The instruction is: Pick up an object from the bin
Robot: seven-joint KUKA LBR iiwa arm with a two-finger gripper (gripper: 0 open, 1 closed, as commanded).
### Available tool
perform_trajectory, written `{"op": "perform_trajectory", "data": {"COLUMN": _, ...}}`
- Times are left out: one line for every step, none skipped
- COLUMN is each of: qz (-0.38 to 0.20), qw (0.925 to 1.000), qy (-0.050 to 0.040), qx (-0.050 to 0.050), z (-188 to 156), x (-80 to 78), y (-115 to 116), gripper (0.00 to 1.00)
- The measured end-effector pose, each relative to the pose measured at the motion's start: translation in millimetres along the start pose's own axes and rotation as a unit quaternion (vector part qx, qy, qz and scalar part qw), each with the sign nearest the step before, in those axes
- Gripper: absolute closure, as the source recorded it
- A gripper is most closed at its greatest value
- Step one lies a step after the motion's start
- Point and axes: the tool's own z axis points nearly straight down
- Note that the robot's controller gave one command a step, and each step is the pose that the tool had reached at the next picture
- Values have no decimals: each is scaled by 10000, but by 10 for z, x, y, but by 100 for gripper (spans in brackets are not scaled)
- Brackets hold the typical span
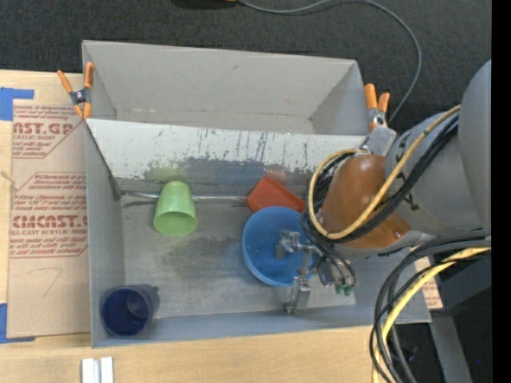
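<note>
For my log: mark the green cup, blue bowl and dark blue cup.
green cup [174, 202], camera view, its outer side wall.
blue bowl [262, 250], camera view, its inside.
dark blue cup [124, 310], camera view, its open mouth.

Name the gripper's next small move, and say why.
Probably ease down onto the right rim of the blue bowl: the gripper hangs over that side of it, while the orange thing lies behind the bowl and the green cup farther left.

Red txt, cardboard [44, 278]: "CAST ACRYLIC SHEE…"
</note>
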Motion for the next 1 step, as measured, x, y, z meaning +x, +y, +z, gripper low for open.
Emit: {"op": "perform_trajectory", "data": {"qz": 4268, "qw": 9043, "qy": 114, "qx": 3, "z": -17, "x": -88, "y": 190, "gripper": 100}}
